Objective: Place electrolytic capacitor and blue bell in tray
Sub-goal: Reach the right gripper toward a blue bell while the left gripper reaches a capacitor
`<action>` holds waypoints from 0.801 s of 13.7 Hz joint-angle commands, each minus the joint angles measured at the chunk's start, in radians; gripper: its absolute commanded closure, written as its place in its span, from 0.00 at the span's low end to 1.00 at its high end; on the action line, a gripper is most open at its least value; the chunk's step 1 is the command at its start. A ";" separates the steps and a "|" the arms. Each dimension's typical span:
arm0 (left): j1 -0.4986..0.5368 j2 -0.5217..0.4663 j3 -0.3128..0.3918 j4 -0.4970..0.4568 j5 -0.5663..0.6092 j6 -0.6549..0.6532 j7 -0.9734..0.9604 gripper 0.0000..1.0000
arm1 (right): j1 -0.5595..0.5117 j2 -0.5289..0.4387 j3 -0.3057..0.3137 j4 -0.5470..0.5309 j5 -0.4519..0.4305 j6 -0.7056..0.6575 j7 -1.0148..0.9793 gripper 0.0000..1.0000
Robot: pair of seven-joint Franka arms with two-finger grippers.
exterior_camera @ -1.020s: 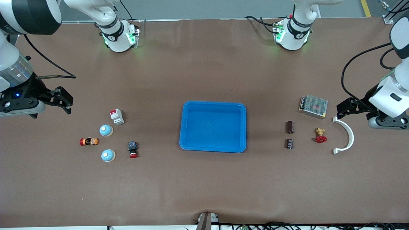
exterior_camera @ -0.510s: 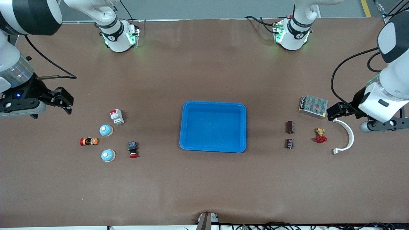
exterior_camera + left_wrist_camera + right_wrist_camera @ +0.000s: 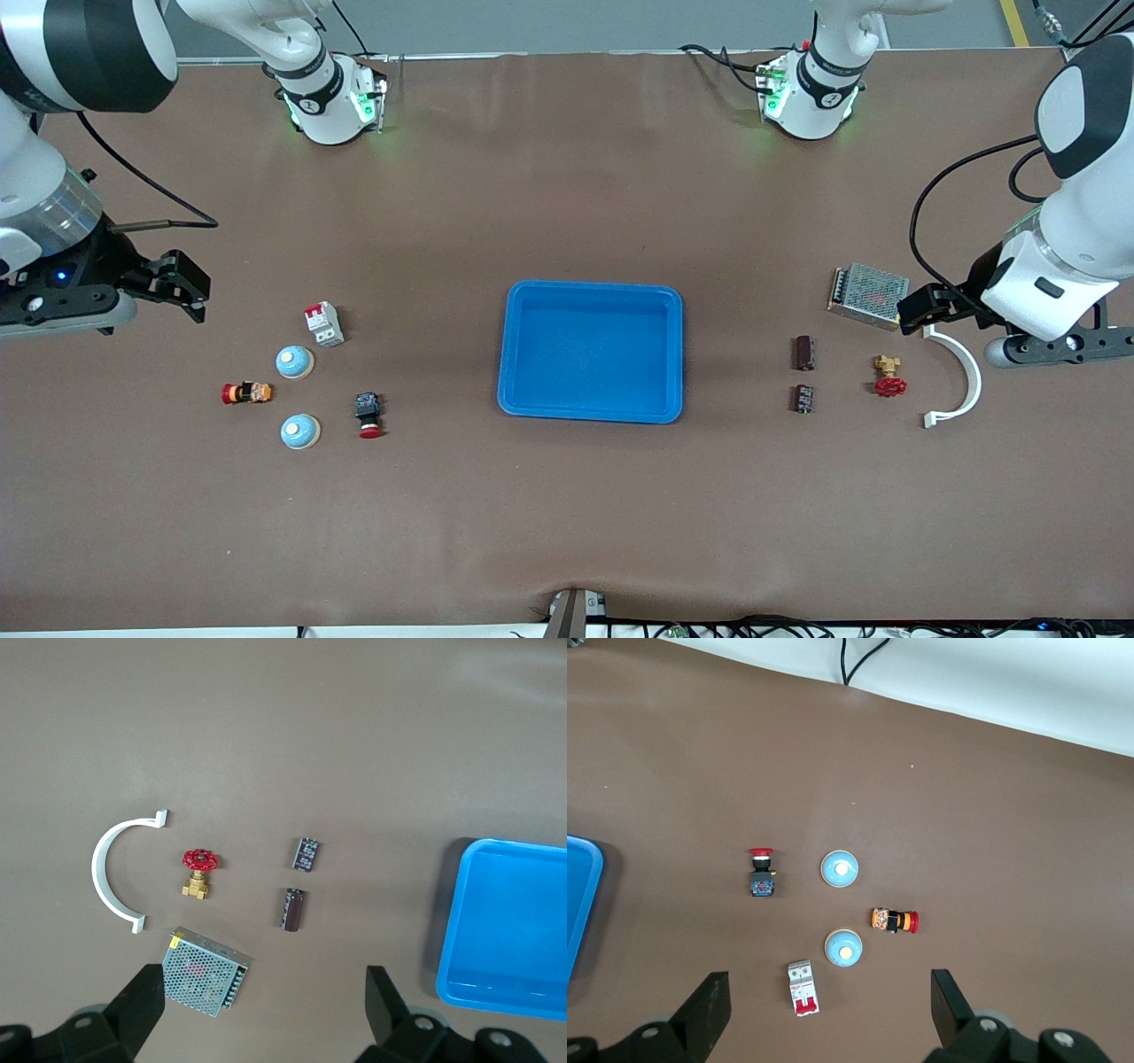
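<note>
Front view, nearest row first: one blue bell [image 3: 300, 431] lies toward the right arm's end of the table, with a red-capped push button [image 3: 368, 416] beside it. Slightly farther sit a small red-and-orange part [image 3: 246, 392], the second blue bell [image 3: 294, 361] and a white circuit breaker [image 3: 323, 323].

The tray [image 3: 590, 413] sits mid-table with nothing in it. Toward the left arm's end lie two dark electrolytic capacitors, the nearer capacitor [image 3: 803, 399] and the farther capacitor [image 3: 804, 352], then a red-handled brass valve [image 3: 888, 376], a white curved clip [image 3: 959, 377] and, farthest, a metal mesh power supply [image 3: 868, 295].

Only the wrist views look between the fingers. From the left wrist, the power supply lies between the two spread fingers [image 3: 140, 1008], with the capacitors and one end of the tray also in sight. From the right wrist, both bells and the breaker lie between its spread fingers [image 3: 709, 1005]; only a sliver of the tray's rim shows.

The left gripper [image 3: 917, 307] hangs over the power supply's edge and the clip's end, jaws apart, holding nothing. The right gripper [image 3: 182, 283] hangs over bare table near the breaker, jaws also apart and empty.
</note>
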 commanded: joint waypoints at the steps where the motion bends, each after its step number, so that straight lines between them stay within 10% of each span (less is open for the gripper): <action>1: 0.037 -0.015 -0.012 -0.028 -0.086 0.013 0.095 0.00 | -0.017 0.023 0.003 0.010 0.020 0.014 0.009 0.00; 5: 0.046 -0.037 -0.009 -0.112 -0.084 0.053 0.120 0.00 | -0.026 0.061 0.001 0.013 0.017 0.040 0.009 0.00; 11: 0.058 -0.198 -0.009 -0.491 -0.084 0.321 0.204 0.00 | -0.047 0.182 0.001 0.013 0.020 0.181 0.059 0.00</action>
